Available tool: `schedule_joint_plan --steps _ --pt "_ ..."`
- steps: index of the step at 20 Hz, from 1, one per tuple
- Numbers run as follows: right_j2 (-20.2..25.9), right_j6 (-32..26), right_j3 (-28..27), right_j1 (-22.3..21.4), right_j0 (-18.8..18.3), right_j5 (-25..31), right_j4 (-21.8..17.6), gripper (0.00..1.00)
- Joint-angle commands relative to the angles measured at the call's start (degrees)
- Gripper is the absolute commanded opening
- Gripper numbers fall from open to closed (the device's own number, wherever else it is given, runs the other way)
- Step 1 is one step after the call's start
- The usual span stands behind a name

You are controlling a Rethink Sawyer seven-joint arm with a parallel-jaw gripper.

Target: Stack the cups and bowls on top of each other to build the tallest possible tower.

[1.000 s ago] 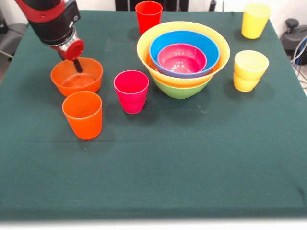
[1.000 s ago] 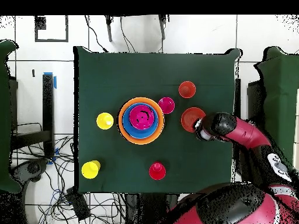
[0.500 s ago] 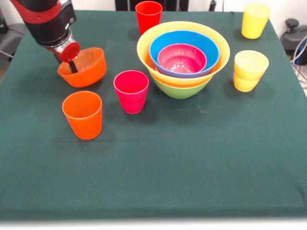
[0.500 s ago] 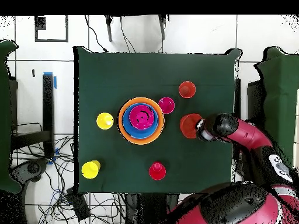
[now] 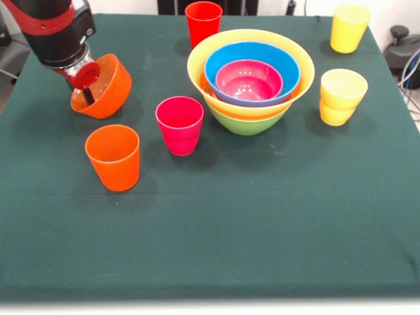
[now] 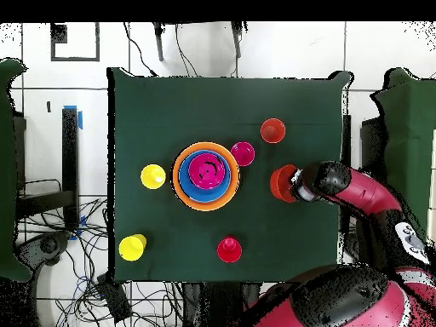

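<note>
My gripper (image 5: 85, 93) is shut on the rim of the small orange bowl (image 5: 110, 84), which rests tilted on the table at the left, one finger showing inside it. From above, the orange bowl (image 6: 280, 183) sits just left of the gripper (image 6: 295, 184). The tower (image 5: 250, 79) stands at centre: a green bowl (image 5: 246, 123) at the base, then the wide yellow bowl (image 5: 197, 60), a blue bowl (image 5: 226, 59) and a pink bowl (image 5: 249, 80) nested inside. An orange cup (image 5: 113, 157) and a pink cup (image 5: 180, 125) stand below the held bowl.
A red cup (image 5: 203, 21) stands behind the tower. Two yellow cups are to its right, one far (image 5: 349, 27) and one nearer (image 5: 340, 96). In the overhead view the tower (image 6: 206, 174) is mid-table, with the pink cup (image 6: 243, 153) and orange cup (image 6: 272, 130) between it and the arm.
The gripper has lifted one side of the orange bowl off the table. It has moved the bowl back and tipped it onto its side.
</note>
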Motion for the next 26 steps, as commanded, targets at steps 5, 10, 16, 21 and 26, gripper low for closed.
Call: schedule_joint_plan --steps 5,10,16,21,26 --pt "2.34 -5.54 -4.82 4.38 1.89 -3.38 -5.65 0.0" --pt "2.58 -6.1 -5.58 4.41 2.08 -2.51 -5.58 0.0" --pt "1.73 -5.02 -4.91 2.9 3.3 -2.6 -5.93 0.0" --pt "2.33 -5.89 -5.79 3.25 3.13 -1.52 -5.76 0.0" --pt "2.08 -6.21 -6.71 3.58 3.32 -0.82 -5.85 0.0"
